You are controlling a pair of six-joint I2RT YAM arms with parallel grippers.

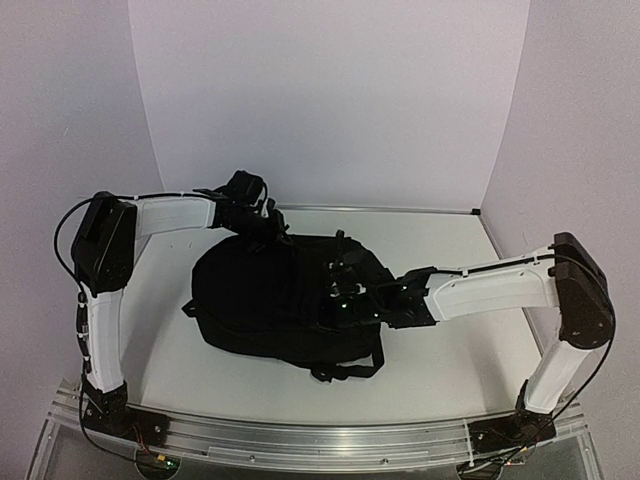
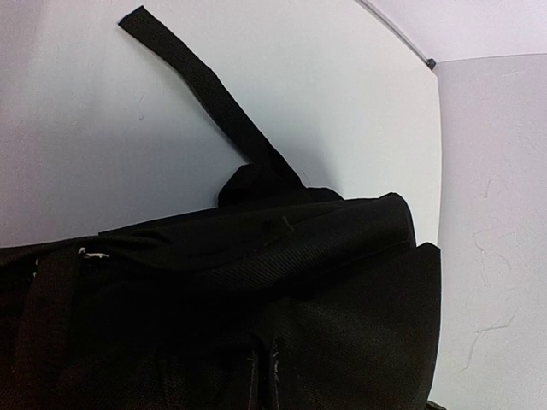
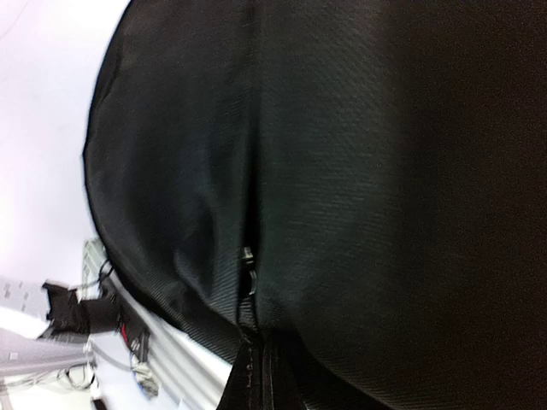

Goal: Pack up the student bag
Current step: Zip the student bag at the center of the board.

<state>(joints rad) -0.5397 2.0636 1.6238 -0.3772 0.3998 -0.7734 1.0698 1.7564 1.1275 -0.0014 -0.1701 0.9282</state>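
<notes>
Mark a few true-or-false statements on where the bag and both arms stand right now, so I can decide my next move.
1. The student bag lies on the white table. True.
2. Books lie on the table beside the bag. False: only the bag and its straps show there.
3. The left gripper is at the bag's far edge. True.
4. The right gripper hangs over bare table, well clear of the bag. False: it is over the bag's right part, and black fabric fills its wrist view.
5. A loose black strap lies flat on the table. True.
6. Both grippers are wide open. False: both are shut.
</notes>
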